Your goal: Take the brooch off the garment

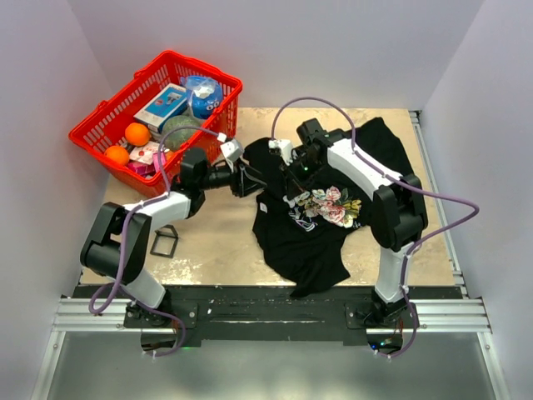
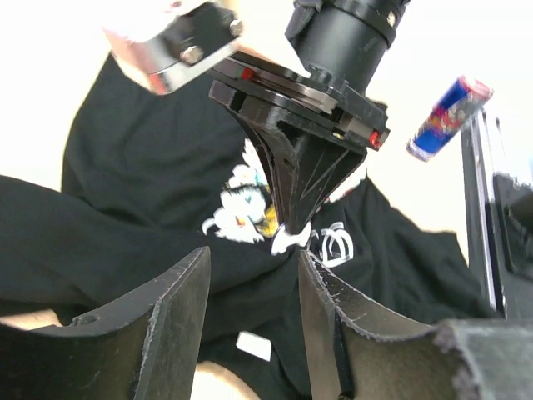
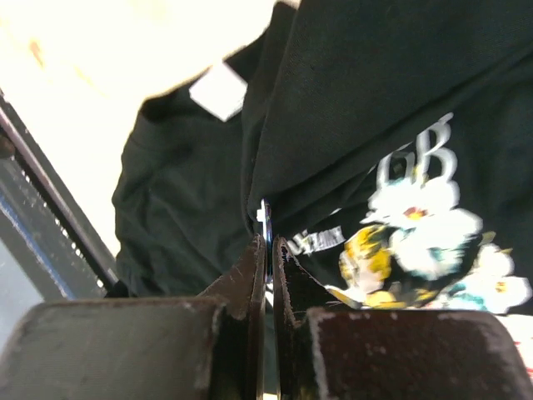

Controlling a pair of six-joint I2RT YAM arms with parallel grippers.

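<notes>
**Q.** Why is the garment (image 1: 308,242) laid as shown?
**A.** It lies rumpled but print-up on the table (image 1: 208,242). This leaves the chest beside the floral print (image 1: 333,204) open to both arms.

**Q.** What are the two grippers there for?
**A.** The left gripper (image 2: 250,258) sits at the shirt's left edge. Its fingers are apart and empty, held in the air above the black cloth, though its likely part is to steady the fabric. The right gripper (image 3: 268,242) has its fingers pressed together at a raised fold just left of the print, presumably to pluck at the pin.

**Q.** And the brooch?
**A.** The brooch (image 3: 265,212) is judged to be the thin bluish sliver at the right fingertips, seen edge-on against that fold. Whether the jaws pinch it or only cloth cannot be told. It is not yet clear of the garment.

**Q.** How are the arms posed?
**A.** The left arm (image 1: 158,207) reaches low and rightward, with its forearm nearly level. The right arm (image 1: 358,167) arches from its base over the shirt, and its wrist is bent so the fingers point steeply down.
</notes>
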